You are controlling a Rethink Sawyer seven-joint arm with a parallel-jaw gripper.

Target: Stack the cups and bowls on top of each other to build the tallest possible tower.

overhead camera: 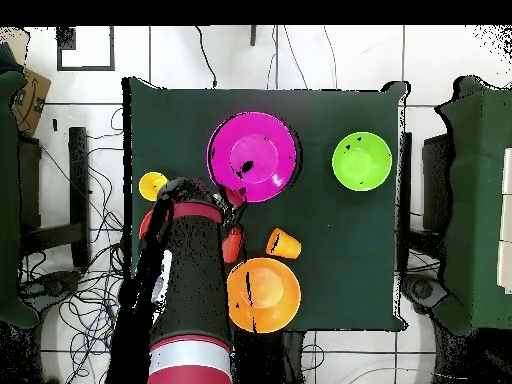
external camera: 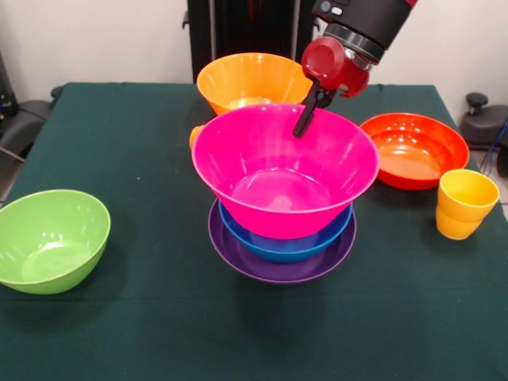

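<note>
Tool (external camera: 304,119) clamped on pink bowl (external camera: 286,171) far rim; pink atop blue bowl (external camera: 286,242), purple bowl (external camera: 278,266), counter (external camera: 159,317) centre.

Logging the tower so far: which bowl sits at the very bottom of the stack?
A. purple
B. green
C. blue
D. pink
A: the purple bowl lies on the table, with the blue bowl in it and the pink bowl on top.
</note>
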